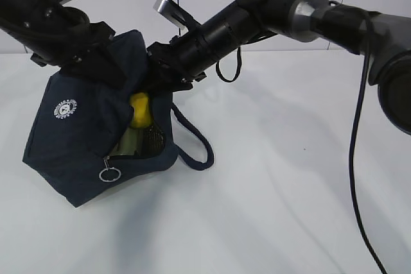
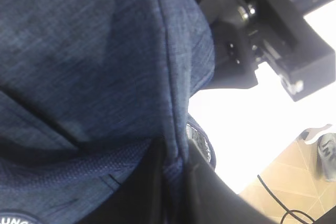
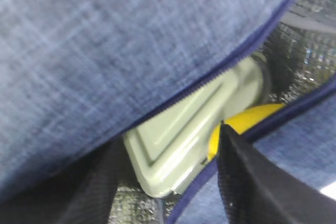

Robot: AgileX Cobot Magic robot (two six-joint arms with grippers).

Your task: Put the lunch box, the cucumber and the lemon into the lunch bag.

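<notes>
Navy lunch bag (image 1: 77,139): tilted on the white table (image 1: 282,210), top opening facing the exterior camera, ring pull (image 1: 109,174) hanging at its lower edge.
Lemon (image 1: 140,110): inside the bag's opening, partly hidden by fabric.
Lunch box (image 3: 194,129): sage lid visible inside the bag, beside the lemon; body hidden.
Cucumber: not discernible.
Left gripper (image 1: 106,62): pressed against the bag's upper fabric; fingers shut.
Right gripper (image 1: 160,72): tips buried at the bag's opening; partly open.

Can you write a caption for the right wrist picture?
Inside the navy lunch bag: the green lunch box lid and the yellow lemon.
</notes>
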